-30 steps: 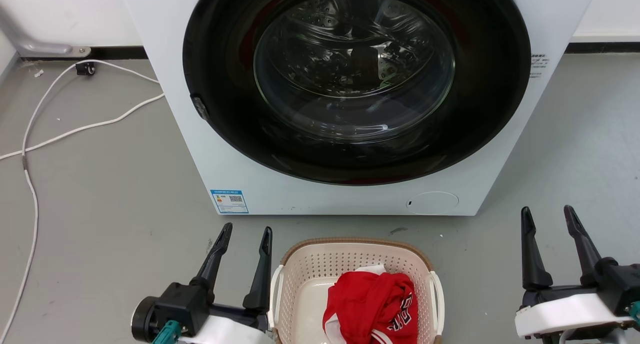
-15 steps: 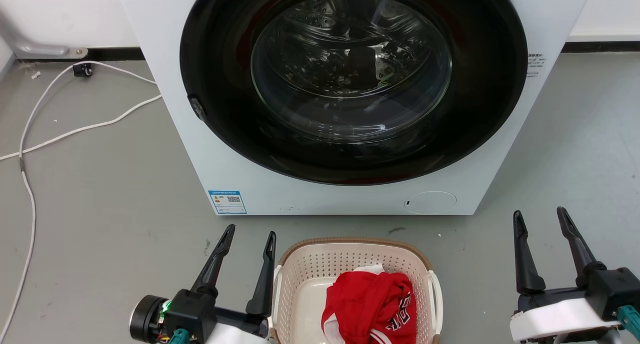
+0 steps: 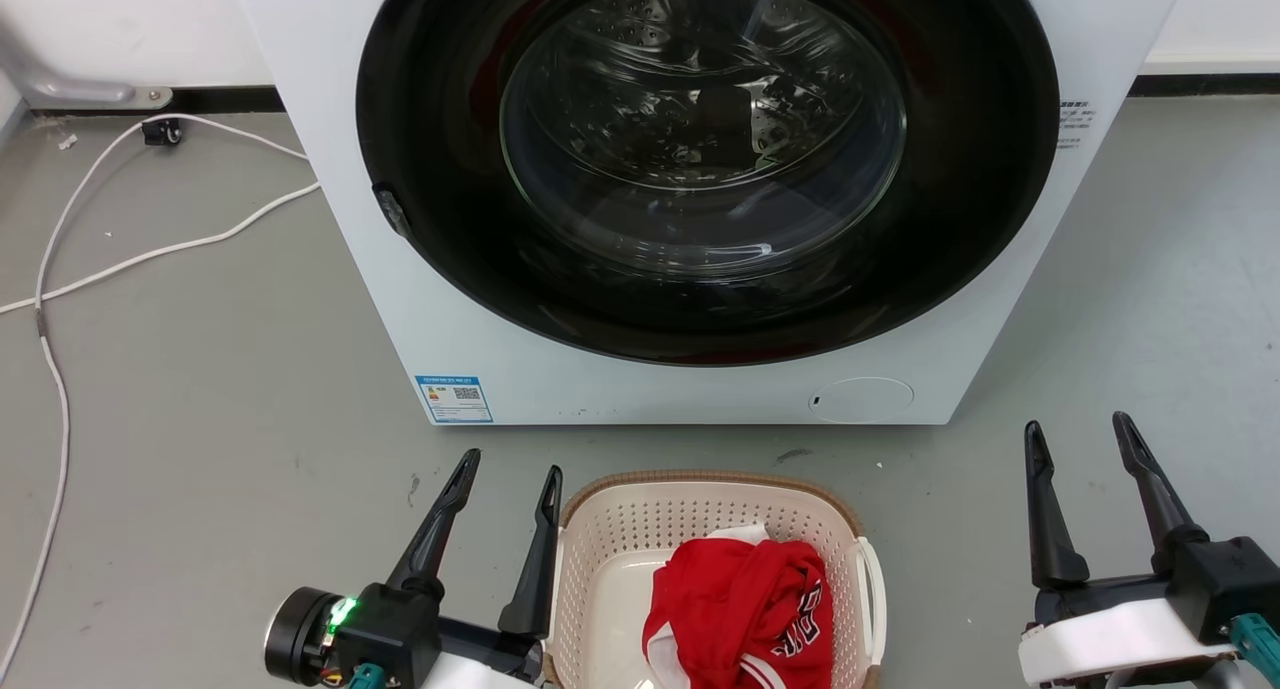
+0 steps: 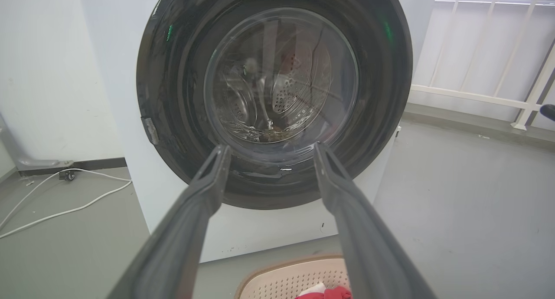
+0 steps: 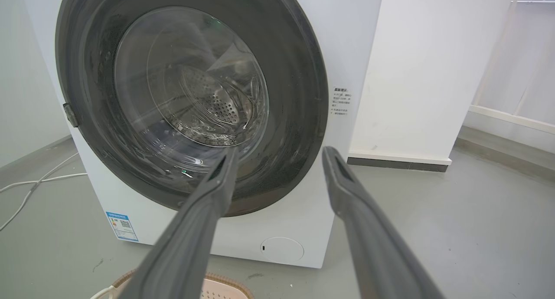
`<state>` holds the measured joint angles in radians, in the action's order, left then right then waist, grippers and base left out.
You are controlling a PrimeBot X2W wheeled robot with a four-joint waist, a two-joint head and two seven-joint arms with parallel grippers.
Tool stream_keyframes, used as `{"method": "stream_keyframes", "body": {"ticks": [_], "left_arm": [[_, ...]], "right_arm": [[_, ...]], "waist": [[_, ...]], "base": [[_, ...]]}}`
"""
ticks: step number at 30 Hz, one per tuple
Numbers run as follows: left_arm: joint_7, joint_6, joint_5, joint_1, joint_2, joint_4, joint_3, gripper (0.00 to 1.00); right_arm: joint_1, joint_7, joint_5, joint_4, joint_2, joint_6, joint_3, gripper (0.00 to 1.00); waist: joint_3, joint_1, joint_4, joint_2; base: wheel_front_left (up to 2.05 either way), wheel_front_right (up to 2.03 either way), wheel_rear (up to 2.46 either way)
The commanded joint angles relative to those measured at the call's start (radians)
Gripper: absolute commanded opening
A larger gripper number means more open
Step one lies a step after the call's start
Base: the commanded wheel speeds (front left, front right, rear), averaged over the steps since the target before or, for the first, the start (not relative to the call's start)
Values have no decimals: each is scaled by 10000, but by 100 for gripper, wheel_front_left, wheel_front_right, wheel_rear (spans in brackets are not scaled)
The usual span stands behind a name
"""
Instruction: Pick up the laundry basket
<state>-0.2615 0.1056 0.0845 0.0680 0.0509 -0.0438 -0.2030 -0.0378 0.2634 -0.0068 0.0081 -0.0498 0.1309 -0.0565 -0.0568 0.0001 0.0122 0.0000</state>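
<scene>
Left pincer (image 3: pixel 511 462) just beside laundry basket (image 3: pixel 700 478) rim

Right wrist view. My right gripper (image 5: pixel 277 153), fingers spread with nothing between them, points at the white washing machine (image 5: pixel 299 229) and its dark-ringed glass door (image 5: pixel 190 95). The brown rim of the laundry basket (image 5: pixel 232 284) shows at the bottom edge. A white cable (image 5: pixel 34 184) lies on the grey floor at left.

Left end effector (image 3: pixel 511 464): long dark tapered fingers (image 3: pixel 440 519), black housing (image 3: pixel 395 634), green light (image 3: pixel 347 606), teal plug (image 3: pixel 365 677). Right end effector (image 3: pixel 1077 424): white forearm shell (image 3: pixel 1110 641), teal plug.
</scene>
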Motion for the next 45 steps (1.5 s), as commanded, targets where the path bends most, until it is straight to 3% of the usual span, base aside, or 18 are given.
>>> {"method": "stream_keyframes", "body": {"ticks": [1, 16, 31, 37, 45], "left_arm": [[-55, -15, 39, 74, -6, -37, 7, 100], [-43, -250, 101, -277, -5, 918, 119, 100], [-42, -41, -372, -3107, 216, 3737, 643, 100], [-43, 106, -45, -4414, 382, 4995, 879, 100], [-43, 217, -16, -6265, 811, 7341, 360, 100]], "right_arm": [[-8, 21, 51, 13, -9, -3, 16, 100], [378, 21, 138, 508, -7, -3, -11, 100], [2841, 4, 85, 3130, -2, -3, 391, 100], [4198, -144, 332, 4359, -7, -4, 589, 100], [5826, -712, 708, 6161, -4, -4, 736, 100]], "waist": [[-19, -1, 2, 0], [-712, -1, 99, 0], [-4129, -1, 243, 0], [-5320, -1, 366, 0], [-6601, -1, 389, 0]], "base": [[0, 0, 0], [0, 0, 0], [0, 0, 0], [0, 0, 0], [0, 0, 0]]}}
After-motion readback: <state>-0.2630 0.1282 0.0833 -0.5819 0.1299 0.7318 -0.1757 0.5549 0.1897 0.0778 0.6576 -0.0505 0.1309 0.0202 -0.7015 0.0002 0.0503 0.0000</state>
